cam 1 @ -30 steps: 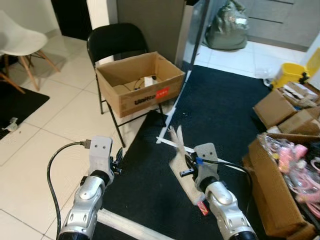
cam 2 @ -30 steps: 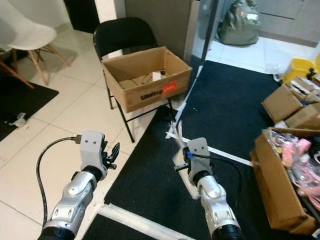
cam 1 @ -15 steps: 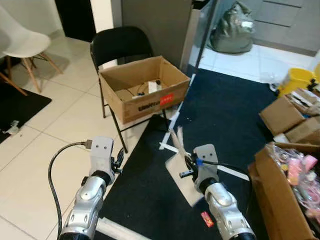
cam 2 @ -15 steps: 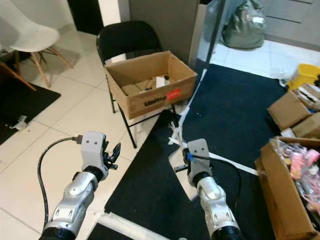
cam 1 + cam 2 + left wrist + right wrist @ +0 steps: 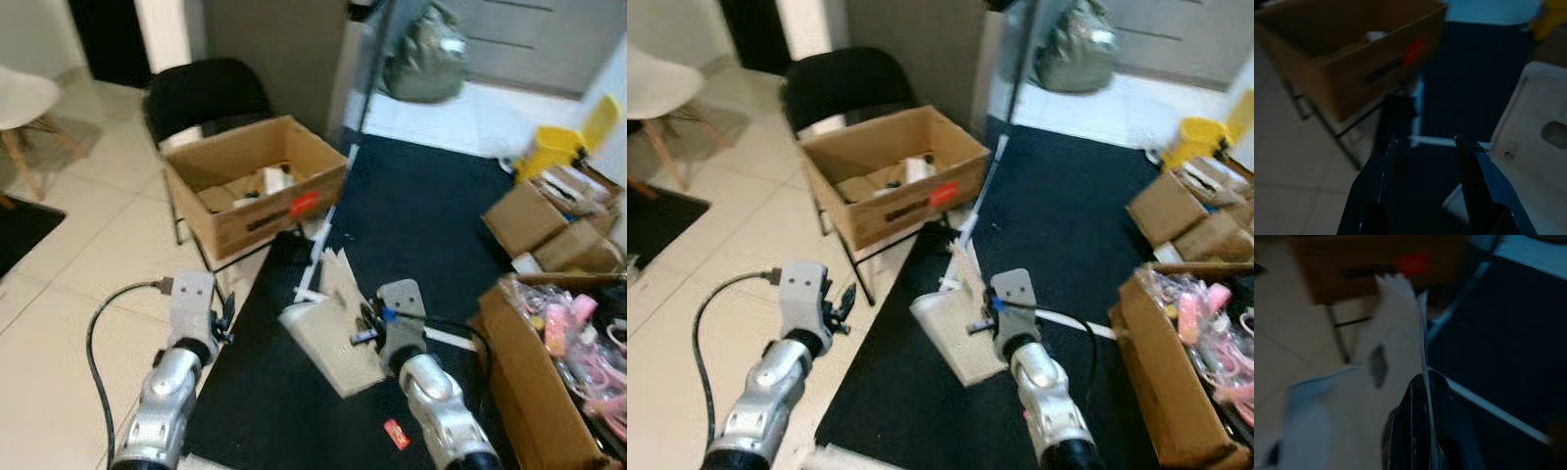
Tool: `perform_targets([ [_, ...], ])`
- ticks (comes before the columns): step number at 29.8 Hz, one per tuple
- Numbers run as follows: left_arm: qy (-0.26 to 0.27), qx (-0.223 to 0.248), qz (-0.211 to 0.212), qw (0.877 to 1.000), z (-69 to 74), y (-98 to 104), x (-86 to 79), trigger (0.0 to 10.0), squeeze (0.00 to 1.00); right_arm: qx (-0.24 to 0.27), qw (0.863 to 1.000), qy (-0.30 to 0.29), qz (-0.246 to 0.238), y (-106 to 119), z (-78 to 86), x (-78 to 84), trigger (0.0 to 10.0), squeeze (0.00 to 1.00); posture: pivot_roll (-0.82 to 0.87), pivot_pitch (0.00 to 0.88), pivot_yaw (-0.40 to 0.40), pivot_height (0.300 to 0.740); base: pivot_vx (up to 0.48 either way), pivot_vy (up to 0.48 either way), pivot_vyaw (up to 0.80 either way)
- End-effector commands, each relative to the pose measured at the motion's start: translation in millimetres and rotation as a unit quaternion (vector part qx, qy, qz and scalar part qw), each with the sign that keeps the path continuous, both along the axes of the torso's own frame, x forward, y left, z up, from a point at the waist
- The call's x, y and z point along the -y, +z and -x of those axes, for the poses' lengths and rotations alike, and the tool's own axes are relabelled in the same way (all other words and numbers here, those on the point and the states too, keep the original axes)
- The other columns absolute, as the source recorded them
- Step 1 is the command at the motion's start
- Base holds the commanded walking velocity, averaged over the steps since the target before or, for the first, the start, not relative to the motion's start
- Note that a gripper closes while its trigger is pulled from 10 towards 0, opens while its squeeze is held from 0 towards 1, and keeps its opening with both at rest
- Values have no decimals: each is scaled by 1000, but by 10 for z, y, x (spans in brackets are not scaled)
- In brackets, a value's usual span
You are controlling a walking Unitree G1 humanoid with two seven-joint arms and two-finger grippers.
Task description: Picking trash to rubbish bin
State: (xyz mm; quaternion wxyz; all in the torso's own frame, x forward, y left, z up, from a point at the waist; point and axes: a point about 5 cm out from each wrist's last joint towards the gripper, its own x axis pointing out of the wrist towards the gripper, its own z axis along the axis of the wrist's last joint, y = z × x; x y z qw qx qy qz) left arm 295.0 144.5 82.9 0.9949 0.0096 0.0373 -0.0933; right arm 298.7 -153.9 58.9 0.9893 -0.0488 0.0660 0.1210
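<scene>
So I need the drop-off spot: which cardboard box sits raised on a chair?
The open box with the red sticker, resting on the black folding chair; the other cardboard boxes sit on the floor at right.

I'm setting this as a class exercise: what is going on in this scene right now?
A humanoid robot is carrying trash. Its right tool is shut on a torn piece of flat cardboard, held above the black mat. Its left tool is open and holds nothing. Ahead, an open cardboard box with scraps already inside sits on a black folding chair, apparently serving as the bin.

The right pincer has swung the cardboard sheet leftward.
</scene>
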Motion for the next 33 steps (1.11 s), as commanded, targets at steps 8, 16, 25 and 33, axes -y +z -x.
perform_targets([
  [8, 7, -7, -7, 1000, 35, -54, -46, 10000, 0, 4, 1000, -1, -5, -1, -2, -22, 10000, 0, 3, 87, -29, 740, 275, 0, 0],
  [16, 6, -8, -8, 1000, 31, -52, -46, 10000, 0, 4, 1000, -2, -6, 2, -8, -27, 10000, 0, 3, 85, -28, 740, 275, 0, 0],
  [25, 5, -8, -7, 1000, 29, -51, -46, 10000, 0, 4, 1000, -7, -7, -3, -10, -15, 10000, 0, 2, 85, -28, 740, 276, 0, 0],
  [33, 6, -8, -7, 1000, 35, -54, -48, 10000, 0, 3, 1000, -7, -8, -8, -8, -14, 10000, 0, 4, 87, -30, 740, 276, 0, 0],
])
